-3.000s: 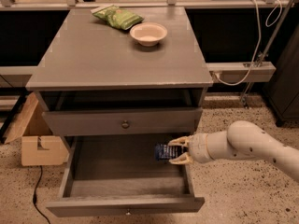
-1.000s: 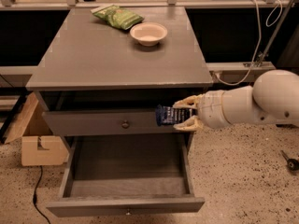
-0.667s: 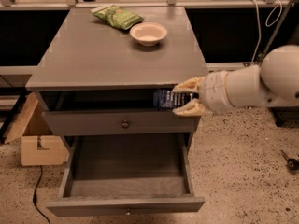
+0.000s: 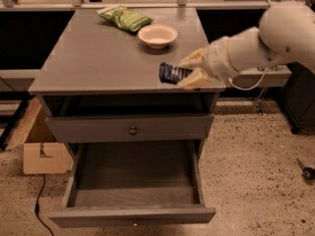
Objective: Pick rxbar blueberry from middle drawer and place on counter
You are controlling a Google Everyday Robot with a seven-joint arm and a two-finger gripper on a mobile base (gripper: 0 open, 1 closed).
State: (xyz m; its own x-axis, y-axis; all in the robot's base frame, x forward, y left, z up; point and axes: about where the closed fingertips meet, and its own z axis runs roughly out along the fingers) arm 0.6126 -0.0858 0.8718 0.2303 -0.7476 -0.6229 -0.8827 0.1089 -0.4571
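My gripper [image 4: 189, 73] is shut on the rxbar blueberry [image 4: 172, 73], a small dark navy bar with pale print. It holds the bar over the front right part of the grey counter [image 4: 98, 58], just above the front edge. The white arm reaches in from the right. The middle drawer [image 4: 133, 186] stands pulled out below, and its grey floor is bare.
A pale bowl [image 4: 157, 35] and a crinkled green snack bag [image 4: 125, 17] sit at the back of the counter. A drawer front with a dark knob [image 4: 132, 130] is above the open drawer. A cardboard box [image 4: 42, 151] stands on the floor at left.
The gripper has lifted the bar out of the open drawer, past the upper drawer front, up to counter height at the front right.
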